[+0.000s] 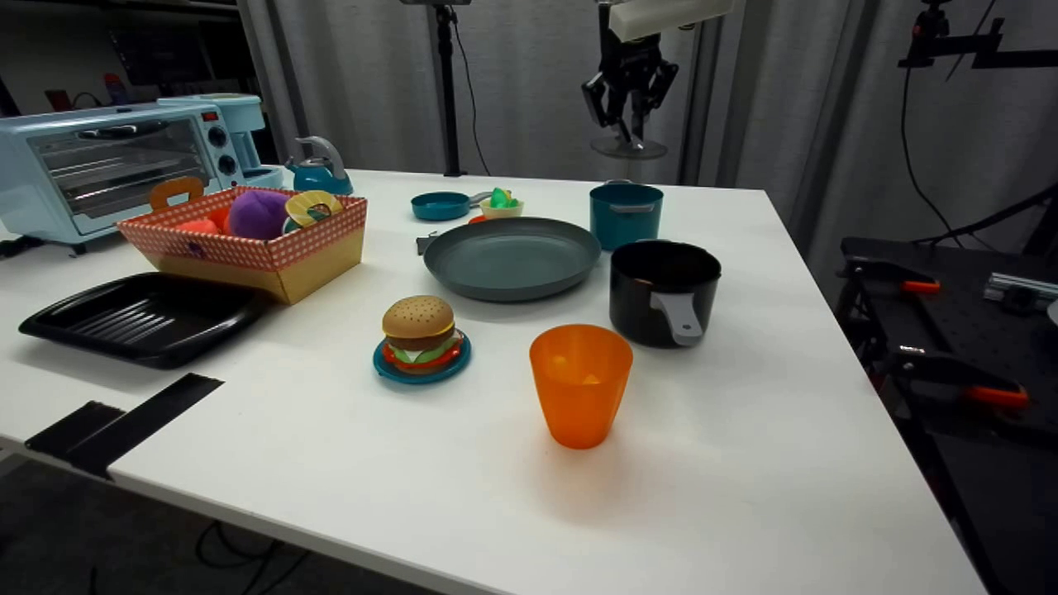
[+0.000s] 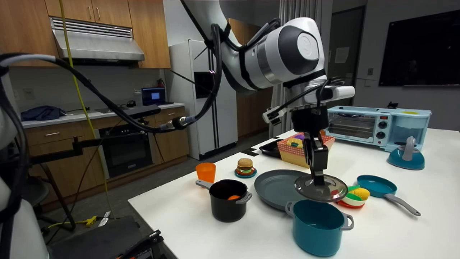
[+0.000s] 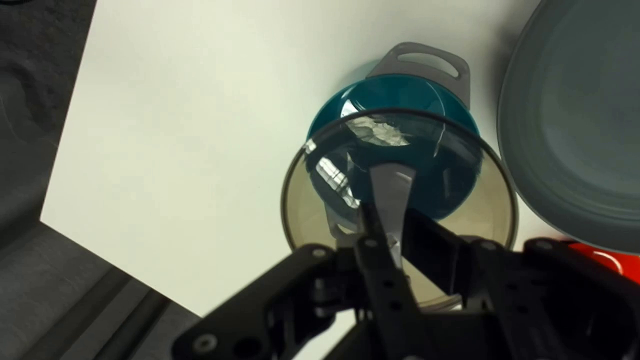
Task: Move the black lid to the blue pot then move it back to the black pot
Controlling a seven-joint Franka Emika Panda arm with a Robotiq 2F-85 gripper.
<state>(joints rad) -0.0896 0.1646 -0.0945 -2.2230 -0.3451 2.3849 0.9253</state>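
Observation:
The black lid (image 2: 303, 187) is a see-through smoky disc with a dark rim and a grey upright handle. My gripper (image 2: 317, 178) is shut on its handle and holds it in the air above the blue pot (image 2: 318, 233), apart from its rim. In the wrist view the lid (image 3: 492, 210) covers part of the blue pot (image 3: 400, 92) and is offset toward the gripper (image 3: 387, 215). The blue pot is teal with grey side handles. The black pot (image 1: 640, 306) stands uncovered nearby and also shows in an exterior view (image 2: 226, 207), with an orange spot inside. It is outside the wrist view.
A large grey plate (image 1: 512, 260) lies beside both pots. An orange cup (image 1: 579, 384) and a burger on a teal saucer (image 1: 420, 339) stand nearby. A small teal pan (image 2: 375, 185) and toy food (image 2: 359, 194) lie close to the blue pot. A basket (image 1: 322, 256) and black tray (image 1: 145, 318) are farther off.

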